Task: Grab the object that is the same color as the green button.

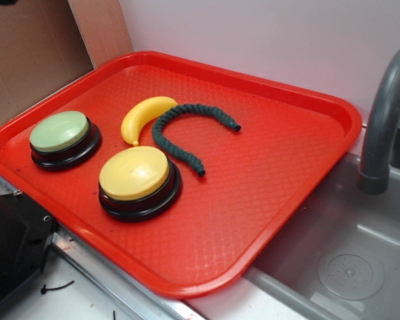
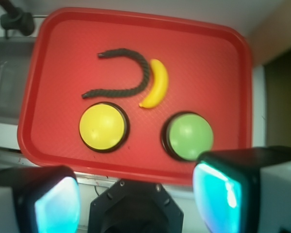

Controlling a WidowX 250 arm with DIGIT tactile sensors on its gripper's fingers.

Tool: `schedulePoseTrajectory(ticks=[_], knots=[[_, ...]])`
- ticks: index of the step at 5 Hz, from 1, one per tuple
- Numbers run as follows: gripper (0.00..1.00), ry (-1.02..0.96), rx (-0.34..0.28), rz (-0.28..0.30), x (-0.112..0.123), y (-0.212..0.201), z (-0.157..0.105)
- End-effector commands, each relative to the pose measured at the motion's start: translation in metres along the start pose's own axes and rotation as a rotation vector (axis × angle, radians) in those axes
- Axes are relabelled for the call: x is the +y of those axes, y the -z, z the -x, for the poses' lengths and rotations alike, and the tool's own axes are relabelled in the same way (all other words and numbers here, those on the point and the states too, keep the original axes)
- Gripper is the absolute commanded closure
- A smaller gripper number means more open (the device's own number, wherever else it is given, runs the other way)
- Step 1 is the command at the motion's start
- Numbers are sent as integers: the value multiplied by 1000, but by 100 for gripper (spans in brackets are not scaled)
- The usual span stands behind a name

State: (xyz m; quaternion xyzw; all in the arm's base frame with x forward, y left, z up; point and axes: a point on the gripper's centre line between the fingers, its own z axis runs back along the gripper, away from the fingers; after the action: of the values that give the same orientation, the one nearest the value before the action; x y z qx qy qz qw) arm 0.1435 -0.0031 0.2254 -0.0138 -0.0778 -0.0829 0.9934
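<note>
1. Gripper (image 2: 136,194): only in the wrist view, at the bottom edge. Two fingers (image 2: 223,194) with pale cyan pads sit far apart, nothing between them. Jaws released, holding nothing.
2. Gripper hangs above the near edge of the red tray (image 2: 223,63), well apart from everything on it. It doesn't show in the exterior view.
3. Green button (image 2: 189,136): pale green dome on a black round base, nearest the right-hand finger in the wrist view. In the exterior view it's (image 1: 61,137) at the tray's left side.
4. Yellow button (image 2: 104,126): yellow dome on a black base, beside the green one with a clear gap between them. In the exterior view (image 1: 137,179) it looks slightly bigger.
5. Target, the dark green rope (image 2: 131,73): twisted, bent into an open U, lying flat on the tray beyond the buttons. One end lies near the yellow button, just apart from it; the other points toward the far side of the tray. In the exterior view (image 1: 180,133) it lies mid-tray.
6. Toy banana (image 2: 156,83): yellow, lying just beside the outside of the rope's bend, touching or nearly so; can't tell which. It sits between the rope and the green button.
7. Off tray: grey sink basin (image 1: 347,260) and grey faucet (image 1: 387,120) on the right of the exterior view, cardboard (image 1: 27,53) at upper left.
</note>
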Motion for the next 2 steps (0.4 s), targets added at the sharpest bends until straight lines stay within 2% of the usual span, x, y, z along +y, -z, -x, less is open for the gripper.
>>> schedulePoseTrajectory(ticks=[1,2], knots=[[0,240,-75,-44,25,30,-44],[0,349,-78,-48,29,63,-73]])
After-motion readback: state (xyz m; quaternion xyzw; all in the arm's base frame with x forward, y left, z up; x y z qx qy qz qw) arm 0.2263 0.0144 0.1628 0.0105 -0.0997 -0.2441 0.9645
